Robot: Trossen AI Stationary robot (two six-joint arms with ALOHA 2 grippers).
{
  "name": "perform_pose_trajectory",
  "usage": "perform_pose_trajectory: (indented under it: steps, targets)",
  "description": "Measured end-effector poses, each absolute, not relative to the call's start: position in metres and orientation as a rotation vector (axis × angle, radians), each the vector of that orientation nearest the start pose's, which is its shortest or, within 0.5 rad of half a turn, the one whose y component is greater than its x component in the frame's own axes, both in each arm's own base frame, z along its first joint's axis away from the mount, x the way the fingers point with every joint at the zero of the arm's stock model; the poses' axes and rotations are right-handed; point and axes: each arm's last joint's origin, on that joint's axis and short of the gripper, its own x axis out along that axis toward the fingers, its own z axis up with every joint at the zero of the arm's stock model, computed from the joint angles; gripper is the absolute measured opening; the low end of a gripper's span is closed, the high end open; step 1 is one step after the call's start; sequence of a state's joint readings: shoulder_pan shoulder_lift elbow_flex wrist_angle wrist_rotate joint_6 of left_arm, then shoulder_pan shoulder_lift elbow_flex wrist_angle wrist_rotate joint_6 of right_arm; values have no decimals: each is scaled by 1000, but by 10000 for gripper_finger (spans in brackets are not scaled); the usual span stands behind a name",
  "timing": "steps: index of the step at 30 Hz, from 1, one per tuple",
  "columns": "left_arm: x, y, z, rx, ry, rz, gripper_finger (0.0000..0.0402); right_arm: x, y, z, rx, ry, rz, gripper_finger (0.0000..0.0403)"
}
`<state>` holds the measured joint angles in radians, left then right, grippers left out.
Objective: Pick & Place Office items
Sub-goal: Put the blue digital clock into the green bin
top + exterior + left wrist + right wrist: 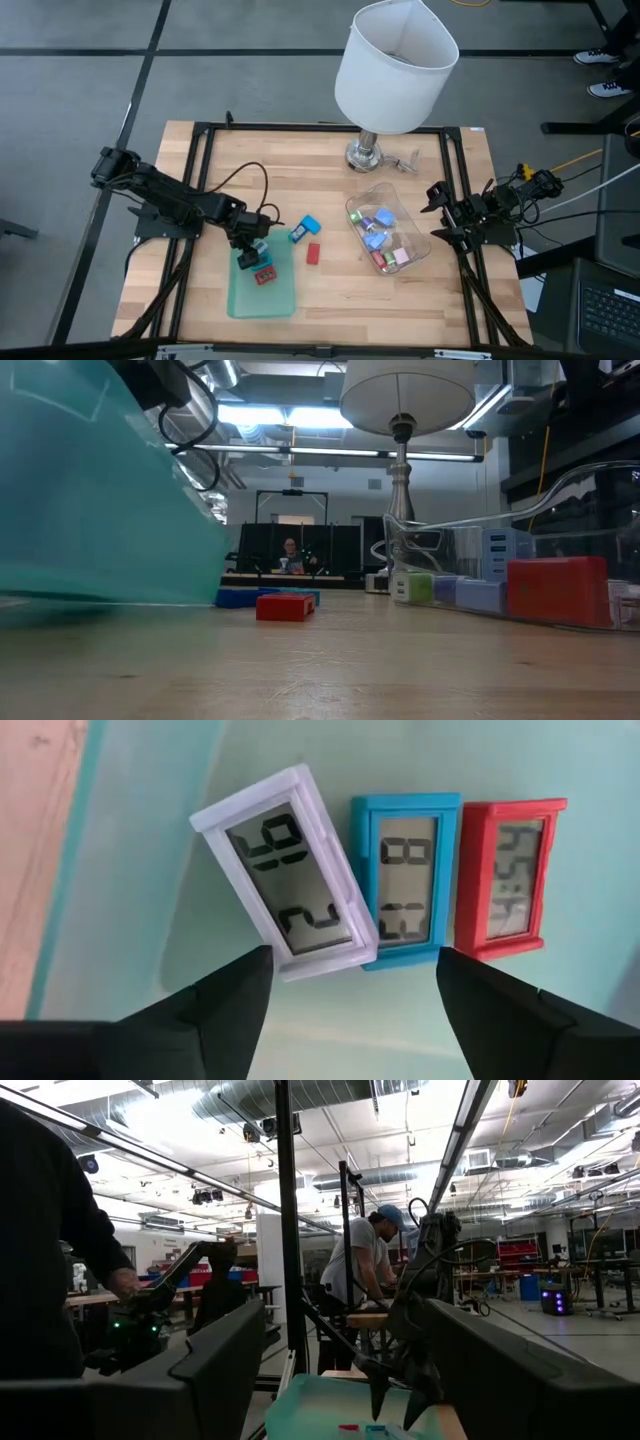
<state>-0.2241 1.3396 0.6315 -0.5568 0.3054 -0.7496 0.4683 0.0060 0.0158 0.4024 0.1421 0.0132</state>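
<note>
Three tiny clock-like office items lie side by side, faces up, on the green tray [120,920]: a white one [285,875] lying askew, a blue one [407,880] and a red one [507,880]. My left gripper [350,990] hangs open just above them, pointing down, with the white and blue pieces' near ends between its fingers and nothing held; the high view shows this left gripper [252,252] over the tray [262,295]. On the bare table lie a blue piece [305,229] and a red piece [313,253]. My right gripper [340,1370] waits open at the table's right edge.
A clear plastic tub [388,235] holding several small pieces stands right of centre. A table lamp with a white shade [395,70] and metal base [367,155] stands at the far middle. A black frame [200,130] borders the table. People show in the room beyond.
</note>
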Motion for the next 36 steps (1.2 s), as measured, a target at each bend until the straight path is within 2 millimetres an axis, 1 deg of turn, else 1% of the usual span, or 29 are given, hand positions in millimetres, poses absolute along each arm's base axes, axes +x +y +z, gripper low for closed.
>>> perform_pose_trajectory:
  steps: [7,9,11,14,16,20,24,25,27,30,33,36]
  targets:
    - [206,-56,155,-699,1385,76,256,81,36,206,137,-393,325,279]
    - [206,-56,156,-701,1379,65,247,81,36,206,137,-393,324,279]
    - [208,-58,160,-707,1338,7,237,81,36,206,137,-393,324,279]
    - [216,-63,179,-740,1167,-171,225,81,36,206,137,-393,324,279]
    - [219,-64,192,-770,1066,-230,218,81,36,206,137,-393,324,279]
    - [218,-57,211,-845,937,-225,211,81,36,206,137,-393,324,279]
    - [218,-45,229,-921,790,-215,207,81,36,206,137,-393,324,279]
    - [220,-40,235,-927,734,-205,207,81,36,206,137,-393,325,279]
    - [223,-28,247,-922,637,-123,207,81,36,206,137,-393,324,279]
    - [229,-6,257,-838,581,52,207,81,36,206,137,-393,324,279]
    - [239,12,258,-759,622,194,208,81,36,206,137,-393,325,279]
    - [254,29,255,-690,735,292,208,81,36,206,137,-393,325,279]
